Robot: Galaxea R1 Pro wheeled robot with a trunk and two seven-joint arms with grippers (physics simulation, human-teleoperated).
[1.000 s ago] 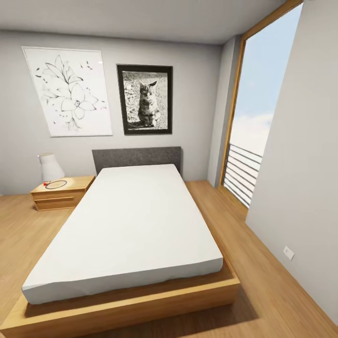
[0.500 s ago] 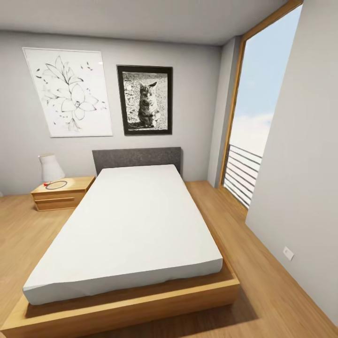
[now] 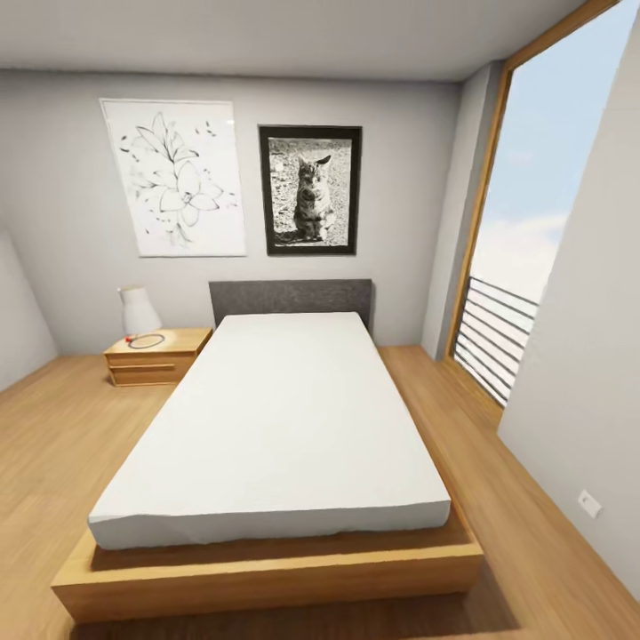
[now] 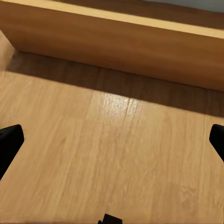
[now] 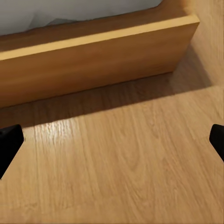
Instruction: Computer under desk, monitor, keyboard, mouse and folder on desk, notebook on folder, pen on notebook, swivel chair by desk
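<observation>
No desk, computer, monitor, keyboard, mouse, folder, notebook, pen or swivel chair can be placed from these pictures, so none of them lies between or near either pair of jaws.

In the left wrist view, the left gripper has its two black fingertips at the far side edges of the frame, spread wide with nothing between them but wooden floor; the light-wood bed frame runs across the upper part of that picture. In the right wrist view, the right gripper is likewise spread wide, its dark fingertips at the two side edges over bare floor, with a corner of the bed frame in the upper part and a strip of white mattress at the top edge.

The head view looks across a bedroom. The bed, a white mattress on a low wooden platform, fills the centre, its grey headboard against the back wall. At the middle left stands a light-wood nightstand bearing a white lamp and a small dark ring-shaped thing, too small to identify. Above the headboard hang a line drawing of flowers at the upper left and a black-framed cat picture beside it. A tall window with a railing takes up the right side, and a wall socket sits low at the lower right.
</observation>
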